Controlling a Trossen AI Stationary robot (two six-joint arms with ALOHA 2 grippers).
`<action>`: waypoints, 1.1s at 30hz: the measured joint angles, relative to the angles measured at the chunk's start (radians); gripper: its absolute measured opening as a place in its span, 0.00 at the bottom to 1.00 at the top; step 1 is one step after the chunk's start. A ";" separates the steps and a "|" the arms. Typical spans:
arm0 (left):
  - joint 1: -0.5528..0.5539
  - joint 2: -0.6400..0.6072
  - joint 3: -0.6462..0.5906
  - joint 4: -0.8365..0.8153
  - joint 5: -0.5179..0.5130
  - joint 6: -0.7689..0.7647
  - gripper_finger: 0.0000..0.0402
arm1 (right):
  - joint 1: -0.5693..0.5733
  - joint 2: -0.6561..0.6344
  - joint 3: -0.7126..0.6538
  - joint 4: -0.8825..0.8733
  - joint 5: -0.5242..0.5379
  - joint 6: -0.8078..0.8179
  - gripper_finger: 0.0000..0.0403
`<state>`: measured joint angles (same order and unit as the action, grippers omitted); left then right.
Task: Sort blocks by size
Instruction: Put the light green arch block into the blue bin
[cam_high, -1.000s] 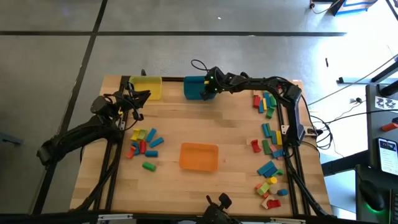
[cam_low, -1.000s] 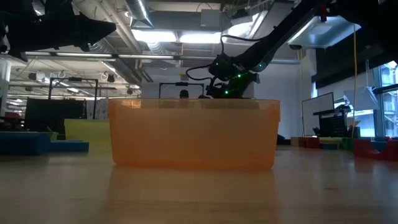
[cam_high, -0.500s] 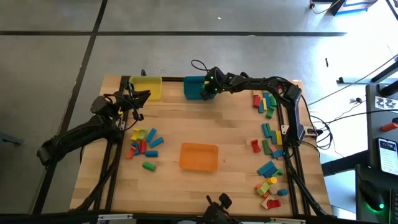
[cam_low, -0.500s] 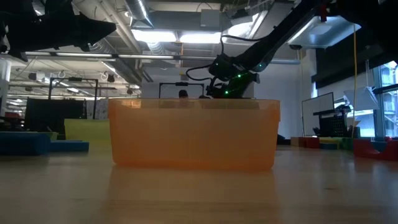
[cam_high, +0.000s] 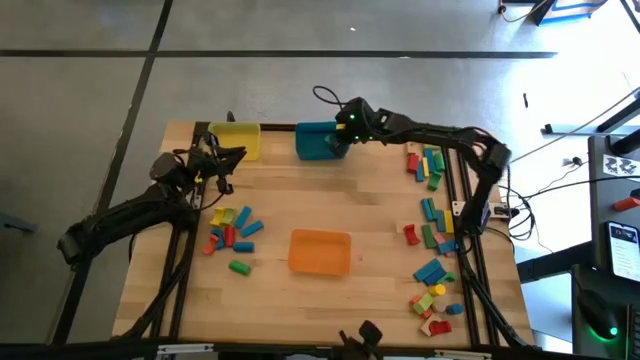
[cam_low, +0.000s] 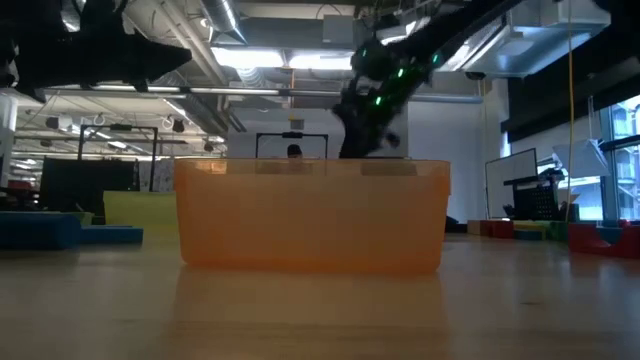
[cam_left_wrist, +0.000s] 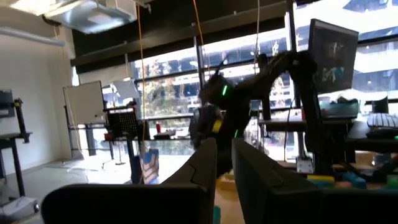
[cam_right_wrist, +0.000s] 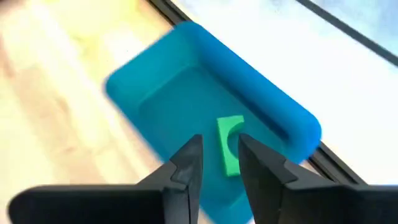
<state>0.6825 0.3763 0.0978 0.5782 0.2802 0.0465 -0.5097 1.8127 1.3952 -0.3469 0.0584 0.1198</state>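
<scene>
My right gripper (cam_right_wrist: 219, 142) hovers open above the teal bin (cam_high: 314, 141), at the table's far edge, with nothing between its fingers. A green block (cam_right_wrist: 231, 144) lies flat on the teal bin's floor (cam_right_wrist: 186, 106), seen through the gap between the fingers. My left gripper (cam_high: 236, 156) waits shut, raised over the table's far left, near the yellow bin (cam_high: 236, 139). A group of loose blocks (cam_high: 232, 229) lies on the table's left. More blocks (cam_high: 432, 226) lie along its right edge.
An orange bin (cam_high: 320, 251) stands at the table's middle near the front and fills the low view (cam_low: 312, 215). Block groups lie at the far right (cam_high: 425, 164) and near right (cam_high: 434, 293). Bare wood lies between the bins.
My right gripper has risen from inside the teal bin to a spot well above it, drawing back slightly toward the table's right.
</scene>
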 joint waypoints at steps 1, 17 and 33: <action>-0.006 0.013 0.000 0.005 0.000 0.012 0.09 | 0.010 -0.025 0.000 -0.020 0.007 -0.009 0.25; -0.167 0.269 0.176 -0.302 -0.121 0.074 0.09 | 0.279 -0.179 -0.184 -0.104 0.028 -0.118 0.25; -0.450 0.505 0.574 -1.001 -0.474 -0.126 0.09 | 0.374 -0.228 -0.640 0.701 -0.014 -0.125 0.25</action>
<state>0.2324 0.8810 0.6723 -0.4230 -0.1941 -0.0795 -0.1352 1.5847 0.7557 0.3543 0.0442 -0.0051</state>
